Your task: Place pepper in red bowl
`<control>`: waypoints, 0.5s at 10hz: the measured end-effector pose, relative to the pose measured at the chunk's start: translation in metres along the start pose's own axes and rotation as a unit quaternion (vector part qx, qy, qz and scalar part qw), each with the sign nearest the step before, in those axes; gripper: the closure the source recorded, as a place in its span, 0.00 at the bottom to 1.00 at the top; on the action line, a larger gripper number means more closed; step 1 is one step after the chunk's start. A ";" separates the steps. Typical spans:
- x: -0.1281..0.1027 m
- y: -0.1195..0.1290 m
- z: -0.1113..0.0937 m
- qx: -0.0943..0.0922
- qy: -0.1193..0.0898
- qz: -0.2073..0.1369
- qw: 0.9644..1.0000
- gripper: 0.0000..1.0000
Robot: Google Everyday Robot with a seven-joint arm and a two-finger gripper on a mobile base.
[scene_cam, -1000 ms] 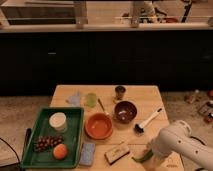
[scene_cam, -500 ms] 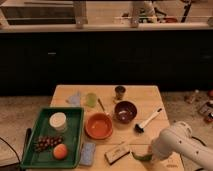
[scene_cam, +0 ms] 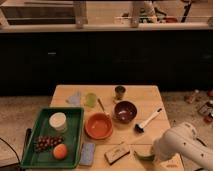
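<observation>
Table [scene_cam: 148, 96], end effector [scene_cam: 154, 153] at pepper [scene_cam: 144, 156], front-right

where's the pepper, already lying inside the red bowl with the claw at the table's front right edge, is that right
One thing is off. The camera view shows the pepper is not inside the red bowl; it is at the front right of the table, right by the claw. The claw is at that edge, as you said.

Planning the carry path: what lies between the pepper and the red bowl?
Camera view: a small tan block lies near that line; gripper at the pepper.
</observation>
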 end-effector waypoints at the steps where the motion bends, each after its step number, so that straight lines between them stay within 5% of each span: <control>1: 0.001 -0.001 -0.010 0.005 0.004 -0.001 1.000 1.00; 5: 0.005 -0.008 -0.042 0.020 0.027 -0.008 0.999 1.00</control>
